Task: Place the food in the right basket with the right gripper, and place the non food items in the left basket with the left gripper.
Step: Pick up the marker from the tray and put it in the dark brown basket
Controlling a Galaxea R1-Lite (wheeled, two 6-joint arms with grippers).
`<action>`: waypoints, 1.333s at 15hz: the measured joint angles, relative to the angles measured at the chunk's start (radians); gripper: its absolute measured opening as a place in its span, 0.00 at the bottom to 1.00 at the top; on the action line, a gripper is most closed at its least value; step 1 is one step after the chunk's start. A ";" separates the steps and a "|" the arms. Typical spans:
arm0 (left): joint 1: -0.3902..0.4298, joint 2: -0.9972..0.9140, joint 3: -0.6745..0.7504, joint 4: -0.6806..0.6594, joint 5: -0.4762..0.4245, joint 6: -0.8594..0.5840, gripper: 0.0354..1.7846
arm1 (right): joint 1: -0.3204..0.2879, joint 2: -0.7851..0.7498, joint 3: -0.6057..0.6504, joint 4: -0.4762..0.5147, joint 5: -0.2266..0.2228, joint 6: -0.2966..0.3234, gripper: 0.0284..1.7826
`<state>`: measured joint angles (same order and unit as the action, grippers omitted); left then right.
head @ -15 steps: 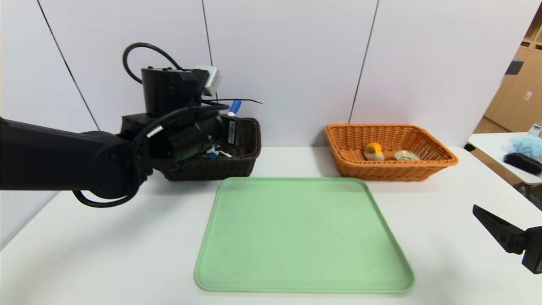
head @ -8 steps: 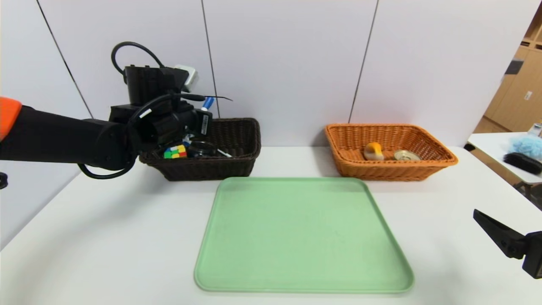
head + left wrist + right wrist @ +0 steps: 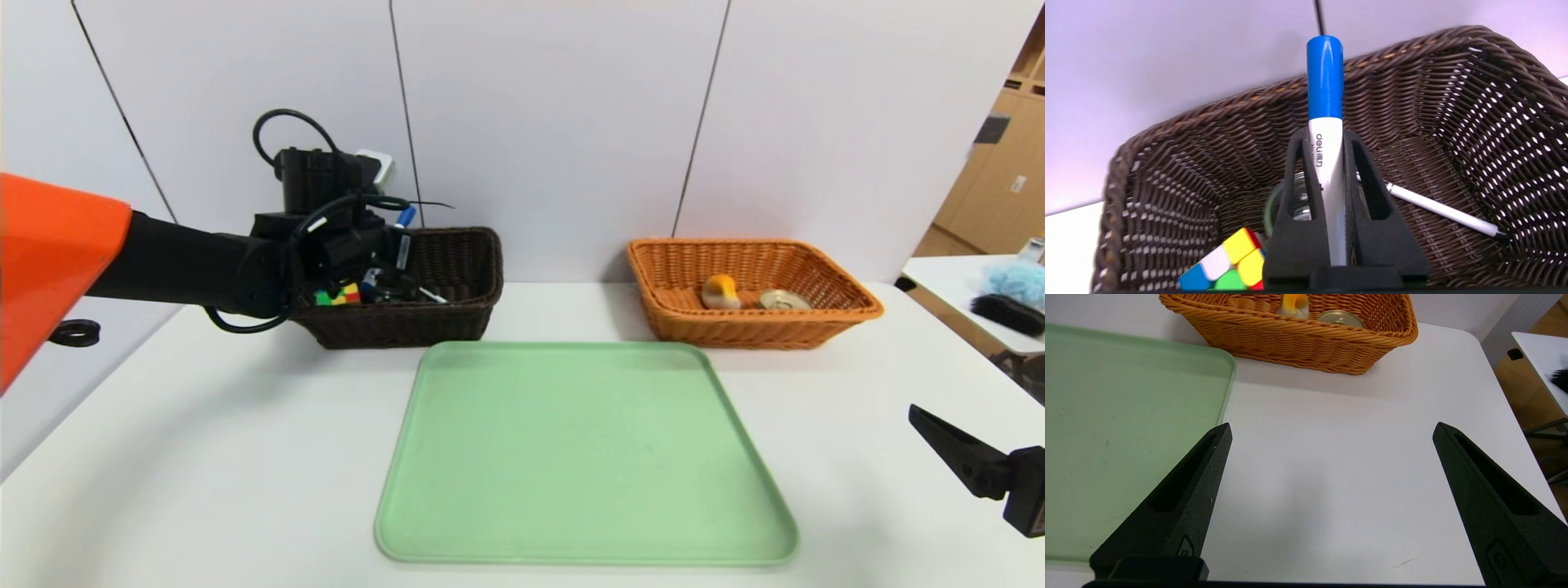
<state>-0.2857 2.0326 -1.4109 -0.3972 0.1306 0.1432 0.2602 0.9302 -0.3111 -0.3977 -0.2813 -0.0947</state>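
A: Two baskets stood on the white surface behind one green tray: the dark brown left basket and the orange-tan right basket, well apart.

B: And the arms?

A: The left pincer hung over the left basket's inside, clamped together on one blue-capped marker. The right pincer hovered low over the bare surface near the tray's right edge, its two fingers spread wide apart and holding nothing.

B: Which way did the marker point?

A: Its long axis ran along the fingers, blue cap leading out past the tips toward the basket's far wall and the panel behind; the white barrel sat between the jaws. In the head view the cap tilted upward above the rim.

B: What had changed from a second before?

A: The left arm had pulled back to the left and dropped lower toward the basket, so its orange shell came into view. The right pincer had barely moved.

B: Count the small things.

A: In the left basket: one puzzle cube, one glass cup mostly hidden behind the fingers, and one thin white pen lying slantwise on the floor. In the right basket: one cream bun with an orange top, and just beside it one tin can, lid up.
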 joint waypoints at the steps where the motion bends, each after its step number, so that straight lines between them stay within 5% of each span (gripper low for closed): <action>1: 0.004 0.010 -0.008 0.000 0.000 0.000 0.08 | 0.000 0.001 0.000 0.000 0.001 0.001 0.95; 11: 0.019 0.060 -0.077 0.063 0.000 -0.002 0.08 | 0.000 0.007 -0.003 0.000 0.001 0.002 0.95; 15: 0.030 0.077 -0.086 -0.018 0.001 -0.011 0.39 | 0.000 0.008 -0.001 0.001 0.000 0.002 0.95; 20: 0.039 0.098 -0.080 -0.200 -0.009 -0.012 0.65 | 0.000 0.011 -0.003 0.000 0.001 0.002 0.95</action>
<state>-0.2468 2.1302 -1.4909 -0.5970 0.1215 0.1313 0.2602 0.9409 -0.3136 -0.3972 -0.2804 -0.0923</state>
